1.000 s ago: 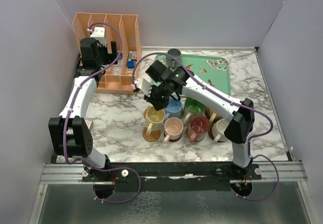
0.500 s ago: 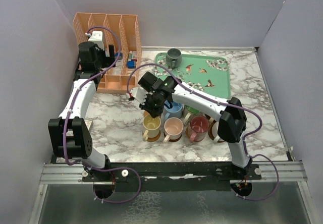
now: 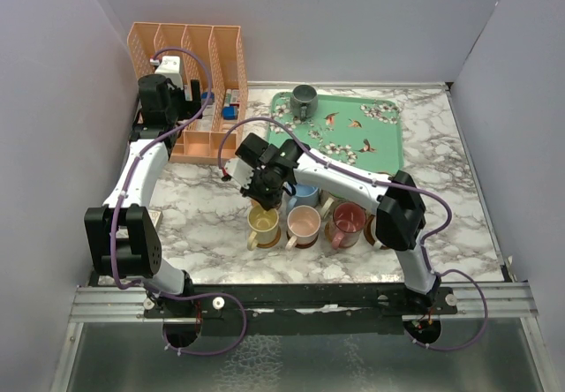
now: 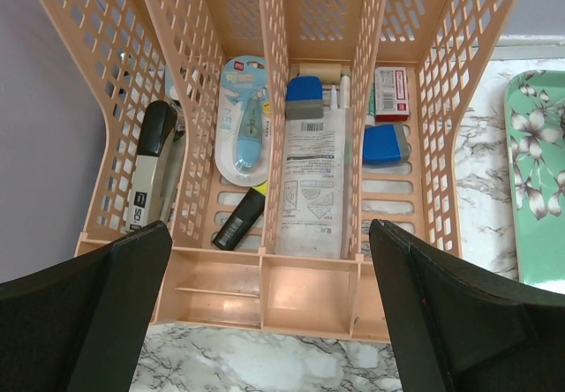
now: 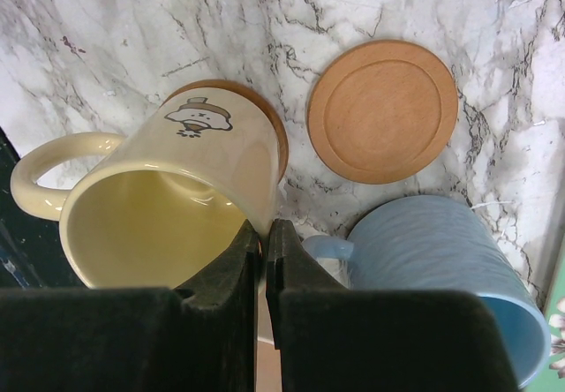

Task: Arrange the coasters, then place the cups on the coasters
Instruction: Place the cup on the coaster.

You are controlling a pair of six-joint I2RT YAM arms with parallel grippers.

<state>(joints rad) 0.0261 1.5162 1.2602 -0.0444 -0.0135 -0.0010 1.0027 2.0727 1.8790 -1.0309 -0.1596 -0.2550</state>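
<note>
My right gripper [image 5: 263,226] is shut on the wall of the yellow cup [image 5: 172,202], one finger inside the rim and one outside. That cup leans a little over a dark brown coaster [image 5: 265,109]. An empty tan coaster [image 5: 382,109] lies just beyond it, and the blue cup [image 5: 450,268] stands to the right. From above, the yellow cup [image 3: 263,224] is at the left end of a row with the pink cup [image 3: 305,224] and the dark red cup [image 3: 349,219], under my right gripper [image 3: 266,201]. A grey cup [image 3: 305,101] stands on the tray. My left gripper [image 4: 269,229] hangs open over the organiser.
A peach plastic desk organiser [image 4: 309,277] holding a stapler, correction tape and erasers fills the back left [image 3: 190,65]. The teal floral tray [image 3: 375,136] lies at the back right. My right arm stretches across the cups behind the front row.
My right gripper has carried the yellow cup down and toward the near left, to the coaster at the left end of the row. The left arm has dipped slightly.
</note>
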